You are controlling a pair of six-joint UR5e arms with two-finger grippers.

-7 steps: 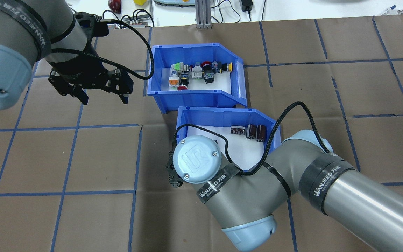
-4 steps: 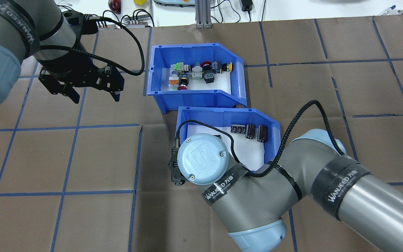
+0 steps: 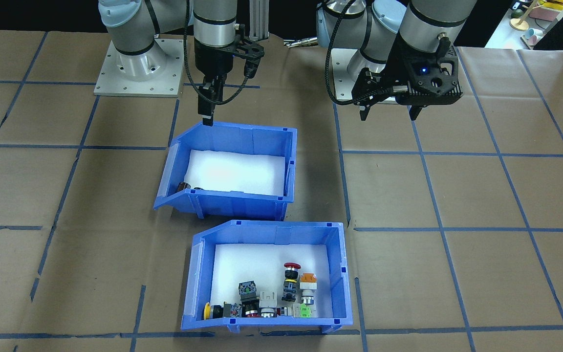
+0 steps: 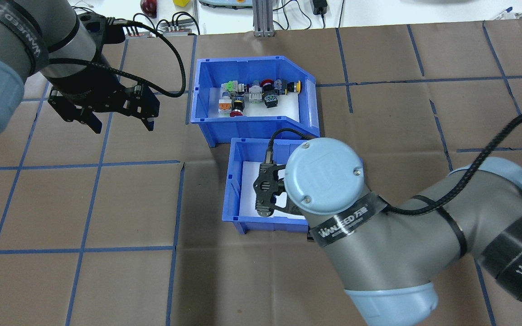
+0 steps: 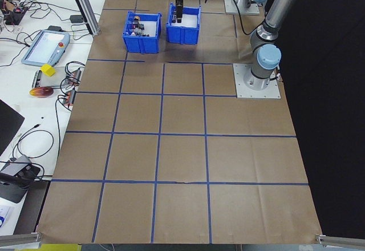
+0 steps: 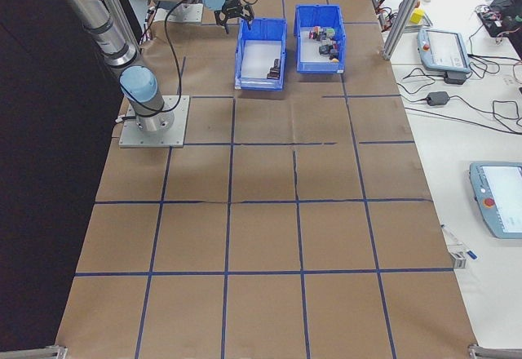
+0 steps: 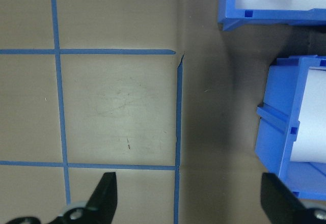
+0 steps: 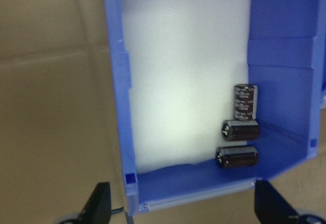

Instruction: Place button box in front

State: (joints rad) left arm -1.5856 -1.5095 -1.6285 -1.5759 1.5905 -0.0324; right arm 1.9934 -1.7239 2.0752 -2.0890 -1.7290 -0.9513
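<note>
The right end effector (image 4: 268,194), spread, is now hanging over the capacitor bin (image 4: 236,190), having left its near edge; the button box (image 4: 206,90) is sitting untouched.

A: What covers the bench (image 4: 120,280)?

B: Matt brown paper, creased in places, with strips of blue tape (image 4: 84,206) laid in a grid.

A: And the button box (image 4: 252,93)?

B: Smooth blue plastic with a slight sheen, and a white foam liner inside that looks soft and matt. The switches (image 4: 254,94) in it are small glossy plastic parts.

A: The other bin (image 4: 236,190)?

B: Same blue plastic, same white foam. The dark cylinders (image 8: 238,141) inside have shiny sleeves.

A: The arms?

B: Brushed grey metal tubes, pale blue smooth joint caps (image 4: 323,175), and a braided black cable (image 4: 492,149). The left end effector (image 4: 120,121) is matt black.
</note>
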